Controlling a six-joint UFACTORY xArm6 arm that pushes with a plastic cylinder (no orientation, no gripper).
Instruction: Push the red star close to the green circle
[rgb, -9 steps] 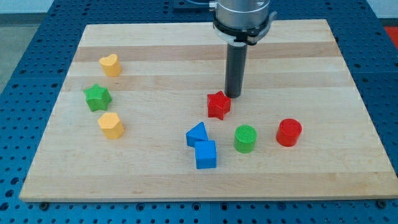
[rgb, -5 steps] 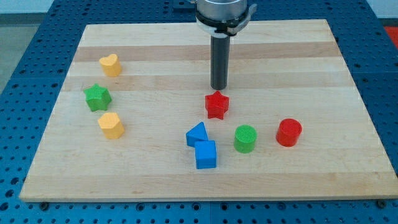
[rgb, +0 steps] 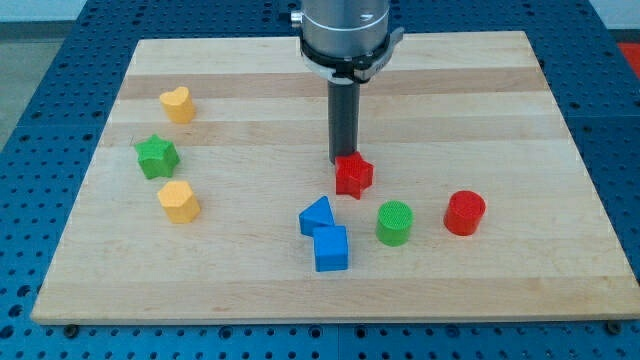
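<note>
The red star (rgb: 354, 176) lies near the middle of the wooden board. The green circle (rgb: 395, 222) stands below and to the right of it, a short gap apart. My tip (rgb: 343, 161) is at the star's upper left edge, touching it or very nearly so. The dark rod rises straight up from there to the arm's grey flange at the view's top.
A red cylinder (rgb: 465, 213) stands right of the green circle. A blue triangle (rgb: 317, 215) and a blue cube (rgb: 331, 248) sit below left of the star. A yellow heart (rgb: 178, 104), a green star (rgb: 157, 156) and a yellow hexagon (rgb: 179, 201) are at the left.
My tip has moved left from the star's upper right, round its top, down to its upper left edge. The red star has shifted slightly right and down.
</note>
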